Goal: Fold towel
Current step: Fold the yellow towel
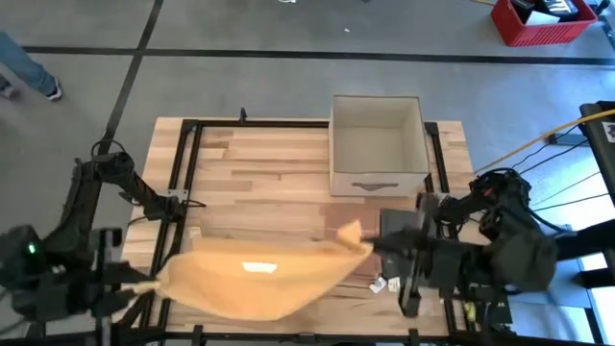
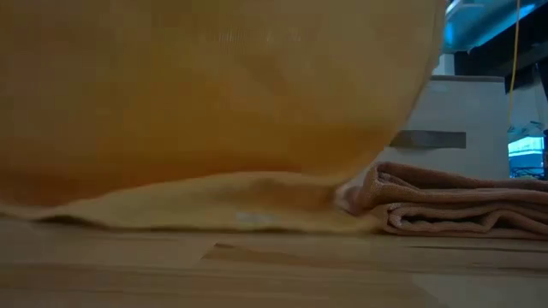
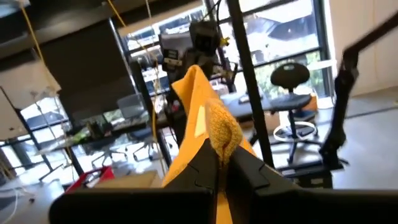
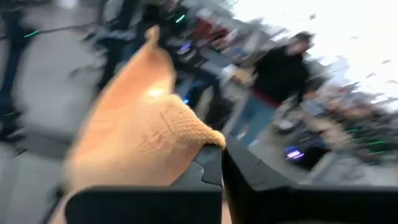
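Your orange towel (image 1: 259, 274) hangs stretched between both arms over the table's (image 1: 269, 163) near edge, its lower hem touching the wood (low view shows a second folded towel (image 2: 454, 210) lying beyond it). Left gripper (image 1: 154, 285) is clamped shut on one corner, right gripper (image 1: 370, 245) pinched shut on the other. Step in hand looks like spreading before the first fold. Next, you likely need to lay it flat, corners level. White box (image 1: 377, 144) sits behind, well apart.

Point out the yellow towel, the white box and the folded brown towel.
yellow towel (image 1: 259, 279): high view, middle of the cloth stretched between both grippers.
white box (image 1: 377, 144): high view, its inner floor.
folded brown towel (image 2: 454, 201): low view, the stack's side.
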Robot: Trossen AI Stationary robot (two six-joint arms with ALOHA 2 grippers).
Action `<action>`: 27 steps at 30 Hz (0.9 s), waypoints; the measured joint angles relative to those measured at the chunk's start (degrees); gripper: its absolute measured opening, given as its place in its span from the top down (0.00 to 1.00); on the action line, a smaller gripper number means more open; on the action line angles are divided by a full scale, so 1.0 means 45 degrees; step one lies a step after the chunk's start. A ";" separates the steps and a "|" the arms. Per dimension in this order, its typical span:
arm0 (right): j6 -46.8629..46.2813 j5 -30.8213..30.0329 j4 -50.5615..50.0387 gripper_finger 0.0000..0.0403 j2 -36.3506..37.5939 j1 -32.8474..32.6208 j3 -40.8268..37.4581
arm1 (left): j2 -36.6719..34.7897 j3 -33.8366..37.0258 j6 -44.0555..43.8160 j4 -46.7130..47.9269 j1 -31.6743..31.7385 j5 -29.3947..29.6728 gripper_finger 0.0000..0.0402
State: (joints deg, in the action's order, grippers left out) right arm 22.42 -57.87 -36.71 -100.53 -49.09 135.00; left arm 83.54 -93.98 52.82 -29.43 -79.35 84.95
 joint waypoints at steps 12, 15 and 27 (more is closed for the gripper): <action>0.6771 -0.1905 0.6622 0.99 0.0635 0.2449 0.0005 | -0.1948 -0.2047 0.1308 0.0137 0.0407 -0.0525 0.98; 0.6159 -0.1921 0.6066 0.99 0.0728 0.3284 -0.0005 | -0.2619 -0.2059 0.1020 0.1006 0.0398 -0.0081 0.98; -0.1729 -0.0213 -0.3217 0.99 0.0429 0.7016 -0.0410 | -0.3758 -0.1699 -0.0877 0.6235 0.1031 0.1128 0.99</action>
State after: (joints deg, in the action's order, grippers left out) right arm 14.64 -58.83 -51.19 -98.60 -17.52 133.15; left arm 66.63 -101.63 48.88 -1.37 -74.71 90.03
